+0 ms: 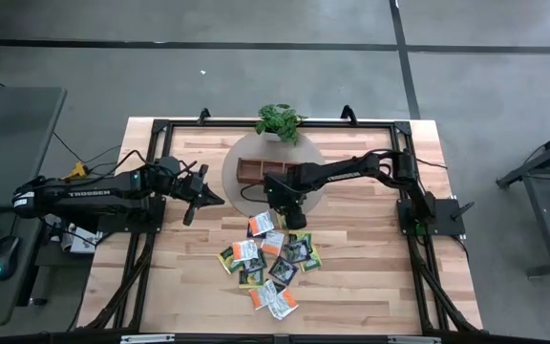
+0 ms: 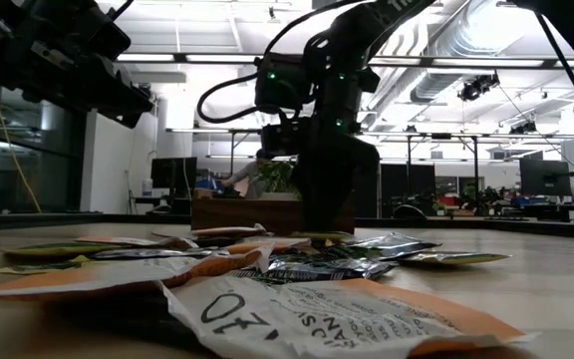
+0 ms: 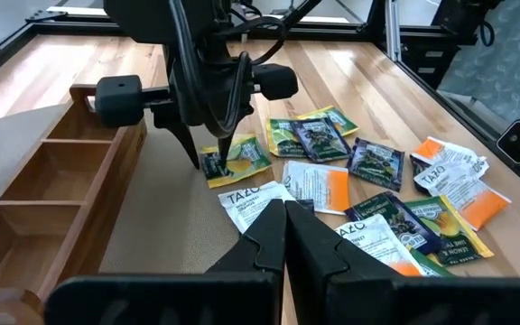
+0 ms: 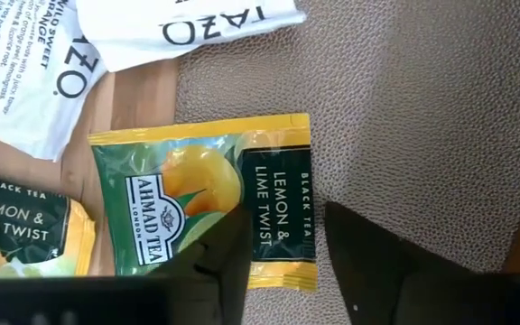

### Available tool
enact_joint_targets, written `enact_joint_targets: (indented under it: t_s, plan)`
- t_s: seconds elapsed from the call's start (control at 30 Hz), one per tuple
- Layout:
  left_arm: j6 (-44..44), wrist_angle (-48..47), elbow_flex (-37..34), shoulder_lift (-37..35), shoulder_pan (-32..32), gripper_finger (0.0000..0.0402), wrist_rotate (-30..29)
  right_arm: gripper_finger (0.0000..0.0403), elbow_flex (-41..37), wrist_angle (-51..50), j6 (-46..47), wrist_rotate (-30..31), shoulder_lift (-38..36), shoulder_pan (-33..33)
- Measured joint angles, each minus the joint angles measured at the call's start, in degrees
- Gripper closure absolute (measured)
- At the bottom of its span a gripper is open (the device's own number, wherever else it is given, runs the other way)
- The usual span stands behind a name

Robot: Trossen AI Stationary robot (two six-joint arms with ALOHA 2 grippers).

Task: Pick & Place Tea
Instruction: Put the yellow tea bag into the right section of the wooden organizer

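- The tea (image 1: 267, 263) lies as a loose pile of sachets on the desk (image 1: 370, 272), in front of the tray (image 1: 256, 170), which sits on a round mat (image 1: 242, 199).
- The right end effector (image 1: 294, 216) points down at the pile's tray-side edge, over one yellow-green sachet (image 4: 208, 203) that lies half on the mat and half on bare wood.
- Its fingers (image 4: 382, 262) are spread with nothing between them; one tip is over the sachet's label end, the other over bare mat just past the sachet's edge.
- That edge sits between the tips, so the coming pinch turns on straddling it; the sachet lies flat and may be hard to lift.
- The right arm is by far the nearer.
- The left end effector (image 1: 199, 196) hangs above the desk beside the mat, well clear of the pile, fingers closed on nothing.
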Motion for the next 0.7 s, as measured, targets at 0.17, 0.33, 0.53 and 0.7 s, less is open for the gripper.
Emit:
enact_joint_targets:
  t_s: [0.17,0.33,0.53,0.7]
  plan:
    - [0.00,0.00,0.00,0.02,0.00,0.0401,0.00,0.0322,-0.07,-0.23,-0.02,-0.02,0.00,0.00]
    - [0.00,0.00,0.00,0.00,0.00,0.0401,0.00,0.0367,-0.12,-0.35,0.94,-0.43,0.00,0.07]
    - [0.00,0.00,0.00,0.00,0.00,0.0401,0.00,0.0397,-0.15,-0.38,1.37,-0.87,0.00,0.17]
    - [0.00,0.00,0.00,0.02,0.00,0.0401,0.00,0.0401,0.72,-0.53,2.29,-0.22,-0.25,0.70]
